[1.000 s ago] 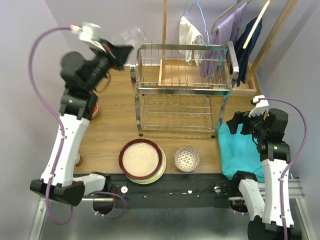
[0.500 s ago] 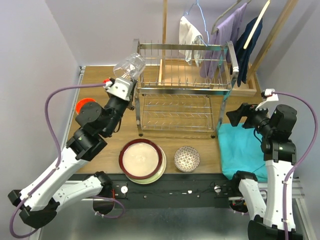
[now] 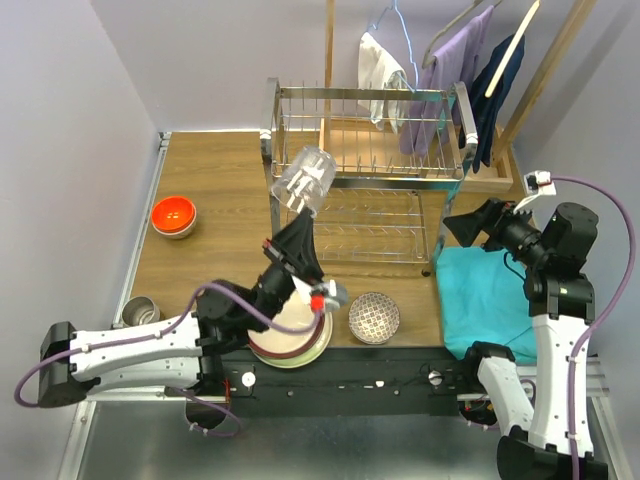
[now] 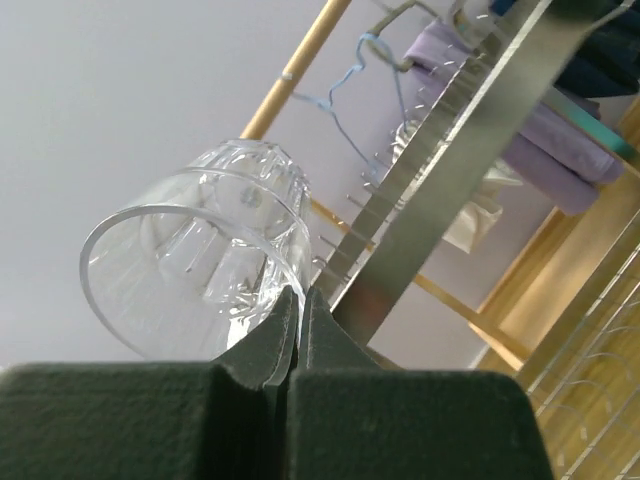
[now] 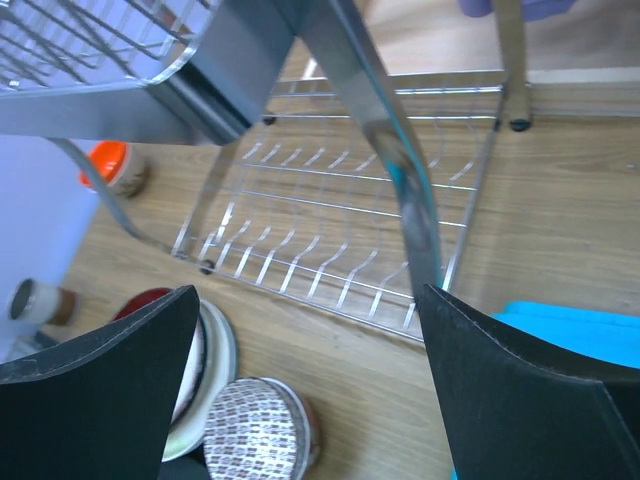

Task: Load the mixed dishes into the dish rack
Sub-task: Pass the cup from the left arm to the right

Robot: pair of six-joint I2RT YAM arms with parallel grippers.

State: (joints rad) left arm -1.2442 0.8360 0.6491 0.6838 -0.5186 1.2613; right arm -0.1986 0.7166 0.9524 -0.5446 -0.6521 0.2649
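glass [image 4: 190,260]: clear, glossy | dish rack [image 3: 400,181]: shiny chrome wire | table [image 3: 215,230]: matt wood

Back of the scene: a pale wooden clothes-hanger stand [image 3: 328,45] carrying a lilac garment [image 3: 450,62], a white cloth [image 3: 378,62] and a dark navy piece [image 3: 500,78], with a light blue wire hanger [image 3: 397,22] up top. On the brown wooden tabletop [image 3: 220,200], at its right edge, lies a turquoise cloth [image 3: 472,300], possibly a towel.

The left arm stretches low across the lower left; its left gripper [image 3: 297,212] reaches up at centre, pinching a clear glass [image 3: 303,180] by the rim. The right arm stands upright at right, its right gripper [image 3: 458,226] spread wide.
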